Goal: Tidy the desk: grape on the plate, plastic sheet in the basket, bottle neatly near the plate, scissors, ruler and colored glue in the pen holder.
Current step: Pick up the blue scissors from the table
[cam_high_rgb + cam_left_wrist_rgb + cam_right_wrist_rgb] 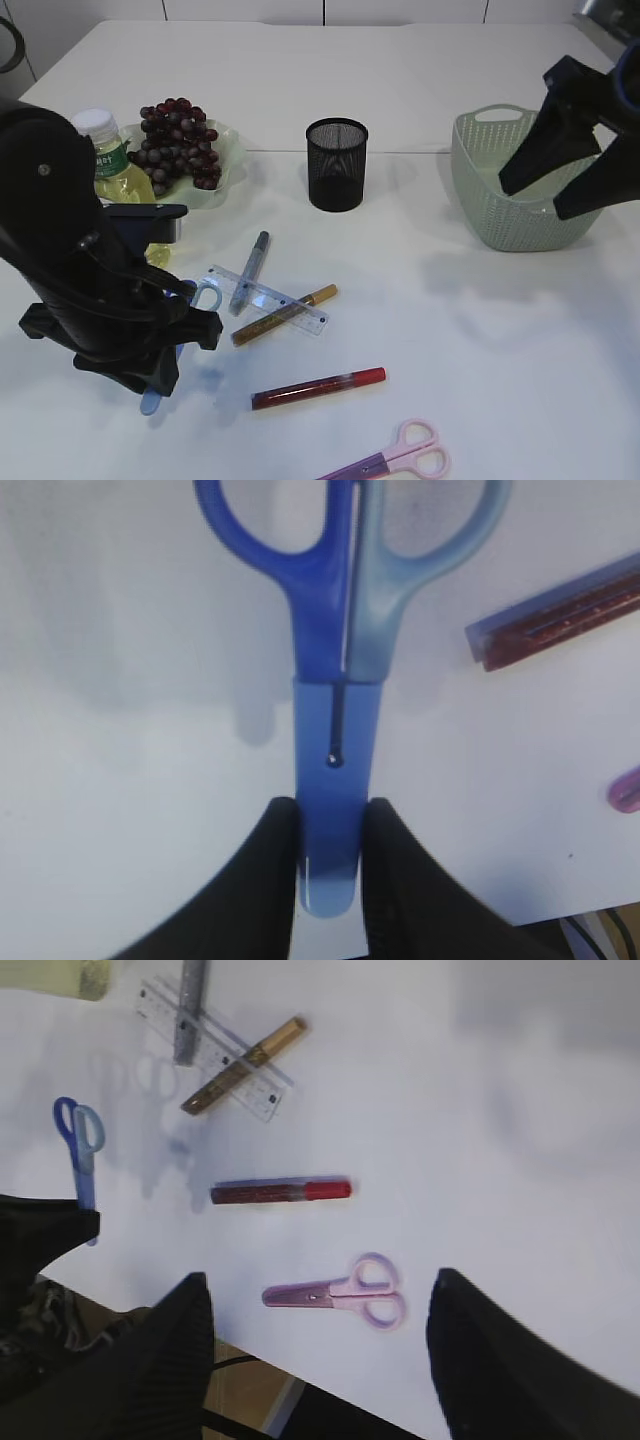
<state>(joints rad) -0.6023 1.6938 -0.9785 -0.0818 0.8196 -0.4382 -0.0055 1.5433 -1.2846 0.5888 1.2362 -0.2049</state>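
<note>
We find the left gripper (pixel 328 855) pinching the blue plastic-sheathed scissors (pixel 338 680), right gripper (pixel 320 1345) spread idle; next, carry them to the black mesh pen holder (pixel 336 165).

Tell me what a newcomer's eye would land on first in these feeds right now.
Most striking is the left hand at the near left of the table, clamped on the sheathed blade end of the blue scissors. Next, the dark grapes on the plate at the back left, beside the bottle. The right hand hangs open above the green basket on the right, with pink scissors at the front edge.
</note>
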